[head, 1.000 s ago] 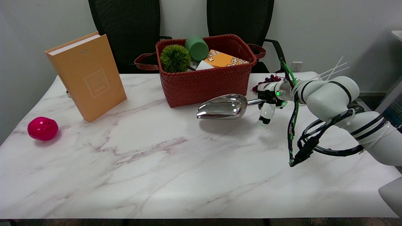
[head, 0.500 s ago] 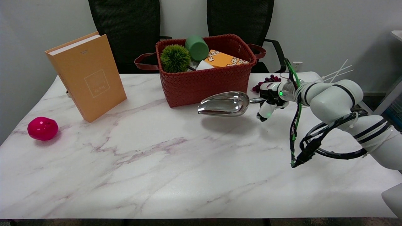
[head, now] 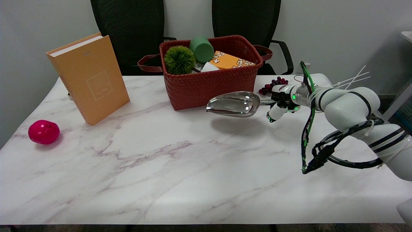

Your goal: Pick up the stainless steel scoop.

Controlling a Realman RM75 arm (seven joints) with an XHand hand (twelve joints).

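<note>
The marble desk (head: 180, 180) carried a pink ball (head: 43, 131) near its left edge. The right robot hand (head: 280, 102) gripped the handle of the stainless steel scoop (head: 234, 104), which hung clear above the desk, its shadow beneath, bowl pointing left. Behind stood an upright orange book (head: 88, 77), a red woven basket (head: 210, 83) and dark grapes (head: 273, 85).

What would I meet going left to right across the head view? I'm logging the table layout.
Pink ball → orange book → red woven basket → stainless steel scoop → right hand, holding the scoop's handle.
</note>
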